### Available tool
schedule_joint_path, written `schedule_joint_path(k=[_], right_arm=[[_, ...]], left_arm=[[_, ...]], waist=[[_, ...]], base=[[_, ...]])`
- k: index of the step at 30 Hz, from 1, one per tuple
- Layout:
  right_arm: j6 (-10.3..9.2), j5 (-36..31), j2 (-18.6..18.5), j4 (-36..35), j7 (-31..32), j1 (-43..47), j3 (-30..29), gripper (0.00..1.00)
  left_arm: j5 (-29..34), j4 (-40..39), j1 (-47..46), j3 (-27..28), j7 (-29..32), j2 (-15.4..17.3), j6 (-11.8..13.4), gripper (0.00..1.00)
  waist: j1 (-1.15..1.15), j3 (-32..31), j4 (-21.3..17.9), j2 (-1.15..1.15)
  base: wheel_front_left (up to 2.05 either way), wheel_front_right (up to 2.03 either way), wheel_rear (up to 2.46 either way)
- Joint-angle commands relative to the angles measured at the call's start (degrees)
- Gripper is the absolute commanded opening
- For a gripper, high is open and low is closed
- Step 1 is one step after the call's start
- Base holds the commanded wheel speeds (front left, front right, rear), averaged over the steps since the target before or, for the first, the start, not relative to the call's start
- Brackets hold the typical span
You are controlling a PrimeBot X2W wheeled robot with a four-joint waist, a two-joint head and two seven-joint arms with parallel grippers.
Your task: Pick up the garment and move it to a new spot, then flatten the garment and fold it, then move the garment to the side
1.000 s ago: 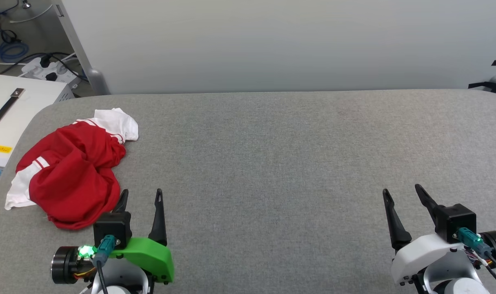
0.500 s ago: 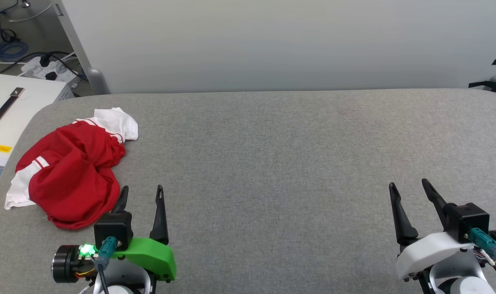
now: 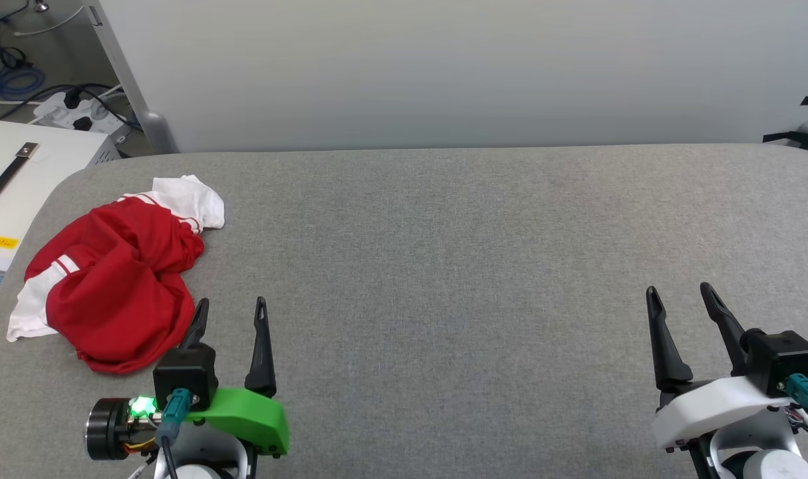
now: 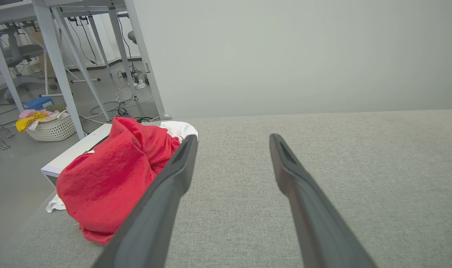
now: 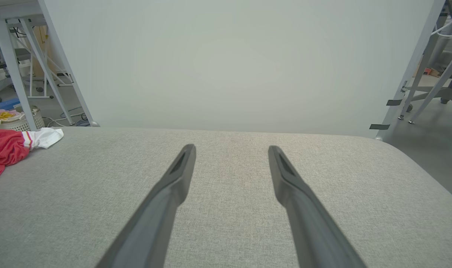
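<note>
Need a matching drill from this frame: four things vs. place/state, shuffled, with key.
Things
1. garment
2. left pincer
3. right pincer
4. white basket

Place or state
a. open, over bare table, far from the garment
b. on the floor, off the table
c. crumpled at the table's left end
d. open, right beside the garment's near edge

Pairs: 1-c, 2-d, 3-a, 4-b
</note>
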Motion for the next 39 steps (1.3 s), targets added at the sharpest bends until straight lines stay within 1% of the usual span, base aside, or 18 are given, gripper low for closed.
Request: schedule_joint_path(k=[1,22,39], right_arm=[[-0.01,0.72,0.02,-0.56,-0.60,0.61,-0.24,1.00],[-0.01,3.09,0.03,-1.18,-3.07,1.93,-1.05,1.00],[-0.02,2.12,0.04,-1.74,-5.04,2.89,-1.10,1.00]], left_arm=[[-0.30,-0.37,0.29,-0.21,-0.69,0.00,0.39,1.00],[-0.62,-0.33,1.14,-1.08,-3.19,-0.08,1.33,1.00],[-0.54,0.02,1.71,-1.90,-5.19,-0.13,2.19,1.00]], waist=[[0.00,-0.02,0.01,0.00],[0.00,-0.31,-0.07,0.00],[0.00,-0.26,-0.20,0.00]], base=[[0.00,0.00,0.00],[0.00,0.00,0.00],[0.00,0.00,0.00]])
